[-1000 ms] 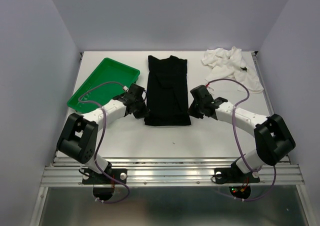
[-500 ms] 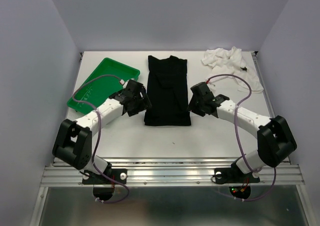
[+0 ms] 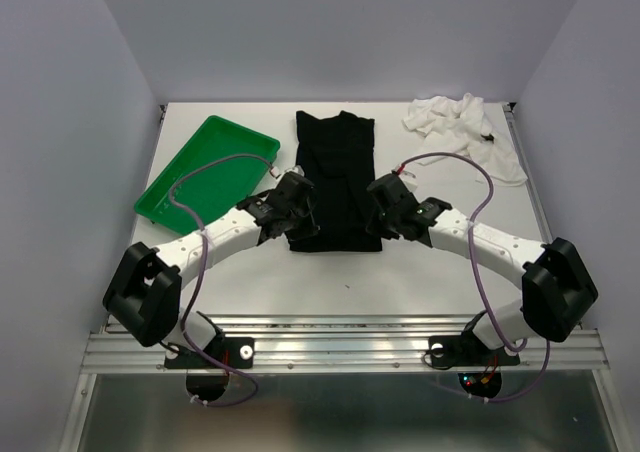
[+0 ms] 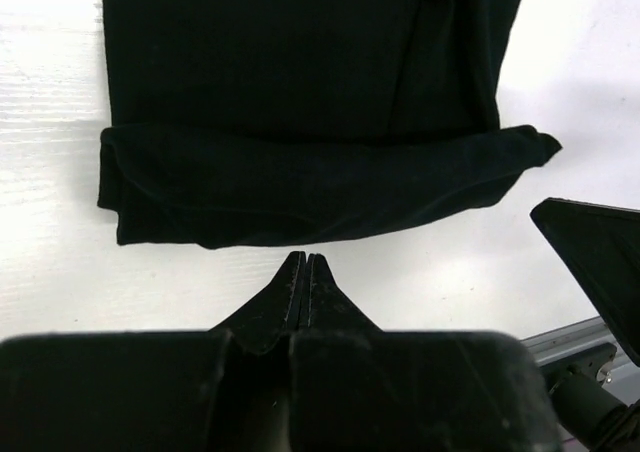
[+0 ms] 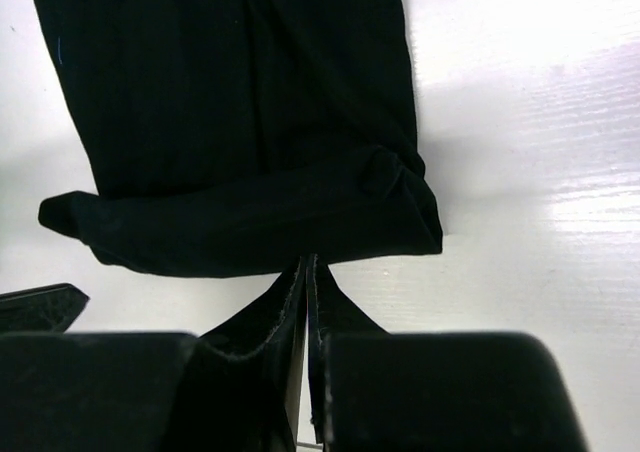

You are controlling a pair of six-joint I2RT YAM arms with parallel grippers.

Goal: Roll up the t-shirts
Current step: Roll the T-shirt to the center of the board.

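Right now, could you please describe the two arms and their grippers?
Left arm and right arm: white links, bulky black joints, a thin purple cable looping along each. Left gripper and right gripper: matte black, tapering to thin tips.

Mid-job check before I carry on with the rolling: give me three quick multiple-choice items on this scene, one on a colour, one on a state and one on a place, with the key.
1. What colour is the tray?
A. Blue
B. Green
C. Red

2. How is the near end of the black t-shirt?
A. Lying flat, not turned
B. Turned over into a thick rolled band
C. Hanging off the edge

3. Where does the white t-shirt lie?
A. Crumpled at the far right
B. Inside the tray
C. On top of the black t-shirt

Key: 1 B, the tray at the far left is plainly green. 2 B, both wrist views show a bulging band across the near edge. 3 A, the top view shows it bunched at the far right, apart from the tray and the black t-shirt.
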